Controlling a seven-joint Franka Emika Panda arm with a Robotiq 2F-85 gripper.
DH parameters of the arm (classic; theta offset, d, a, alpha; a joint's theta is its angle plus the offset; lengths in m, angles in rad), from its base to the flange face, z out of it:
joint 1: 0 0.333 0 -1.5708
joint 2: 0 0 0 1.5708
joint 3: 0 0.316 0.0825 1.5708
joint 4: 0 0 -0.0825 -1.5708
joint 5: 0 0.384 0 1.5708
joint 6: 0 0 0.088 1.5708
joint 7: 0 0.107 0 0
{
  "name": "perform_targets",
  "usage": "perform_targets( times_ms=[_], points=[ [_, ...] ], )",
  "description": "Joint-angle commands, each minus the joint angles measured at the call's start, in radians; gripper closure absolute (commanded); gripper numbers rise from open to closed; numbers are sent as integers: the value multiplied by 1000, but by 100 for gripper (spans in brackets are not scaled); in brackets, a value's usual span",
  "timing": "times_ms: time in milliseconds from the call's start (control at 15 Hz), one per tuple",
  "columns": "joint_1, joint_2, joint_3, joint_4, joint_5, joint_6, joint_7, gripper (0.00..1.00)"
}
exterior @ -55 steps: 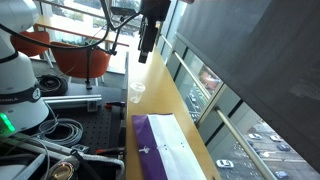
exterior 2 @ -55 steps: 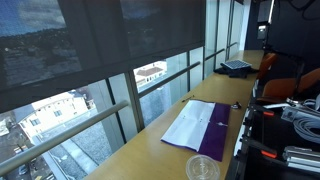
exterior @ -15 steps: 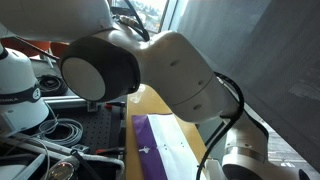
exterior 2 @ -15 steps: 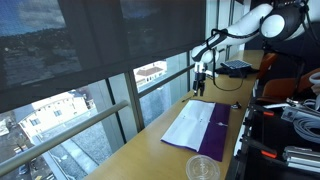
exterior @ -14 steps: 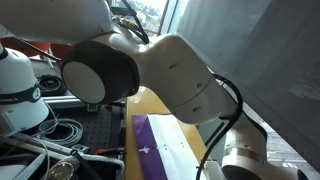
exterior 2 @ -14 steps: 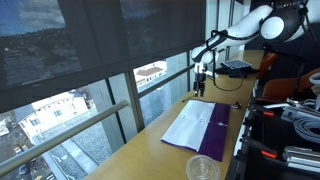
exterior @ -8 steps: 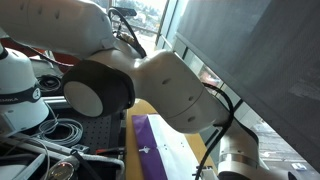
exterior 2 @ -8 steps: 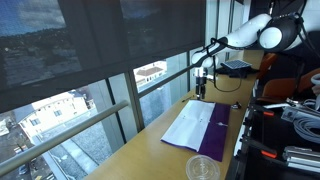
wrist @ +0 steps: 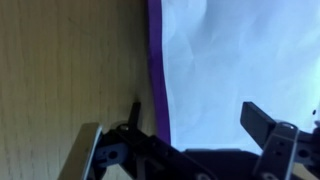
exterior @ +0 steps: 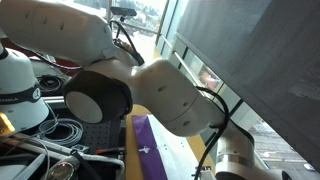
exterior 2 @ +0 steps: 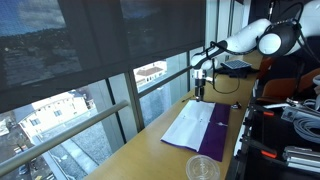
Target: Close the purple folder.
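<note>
The purple folder (exterior 2: pixel 214 130) lies open and flat on the wooden ledge (exterior 2: pixel 160 150), with a white sheet (exterior 2: pixel 186 125) on the window side. In an exterior view my gripper (exterior 2: pixel 199 90) hangs just above the folder's far end, pointing down. In the wrist view the gripper (wrist: pixel 175 140) is open and empty. The folder's purple edge (wrist: pixel 155 60) and white sheet (wrist: pixel 240 50) lie under it, and bare wood is beside them. In an exterior view the arm (exterior: pixel 150 90) fills the frame and only the folder's near part (exterior: pixel 148 150) shows.
A clear plastic cup (exterior 2: pixel 203 168) stands on the ledge at the folder's near end. A dark flat device (exterior 2: pixel 237 66) lies farther along the ledge. Windows with blinds run along one side. Cables and equipment (exterior 2: pixel 295 130) line the other side.
The arm has swung in from its earlier raised pose to the folder's far end. Over the last second the gripper sank slightly toward the folder. The folder has not moved.
</note>
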Motion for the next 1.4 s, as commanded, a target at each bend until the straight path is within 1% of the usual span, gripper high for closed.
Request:
perform_targets(
  times_ms=[0, 200, 267, 333, 400, 600, 733, 933, 1000, 1067, 1333],
  points=[
    [3, 35, 16, 61, 9, -15, -3, 0],
    [11, 39, 19, 70, 12, -16, 2, 0],
    [14, 41, 18, 73, 11, -17, 6, 24],
    [17, 43, 18, 76, 10, -17, 8, 26],
    [18, 44, 17, 79, 10, -18, 9, 32],
    [23, 43, 15, 84, 10, -20, 15, 58],
    [26, 43, 16, 88, 11, -24, 20, 71],
    [26, 39, 22, 93, 17, -32, 31, 95],
    [25, 39, 24, 96, 19, -33, 33, 99],
    [23, 39, 27, 98, 20, -34, 36, 100],
    [14, 30, 31, 101, 28, -41, 50, 100]
  ],
)
